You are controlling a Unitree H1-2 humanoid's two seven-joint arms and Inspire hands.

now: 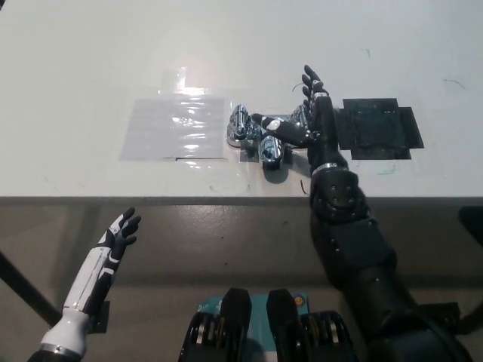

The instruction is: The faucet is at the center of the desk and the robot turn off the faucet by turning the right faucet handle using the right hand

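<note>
The chrome faucet [266,145] sits at the middle of the white desk [90,68], its spout pointing toward the front edge. Its left handle [238,124] is uncovered. My black right hand [308,121] lies over the right handle [297,117], which is mostly hidden beneath it. The fingers point away toward the far side and are spread, while the thumb reaches left across the faucet body. My white left hand [118,232] rests open below the desk's front edge at the lower left.
A clear plastic sheet [173,128] is taped flat left of the faucet. A black patch [375,128] lies on the desk right of my hand. The desk's front edge [151,198] runs across the picture.
</note>
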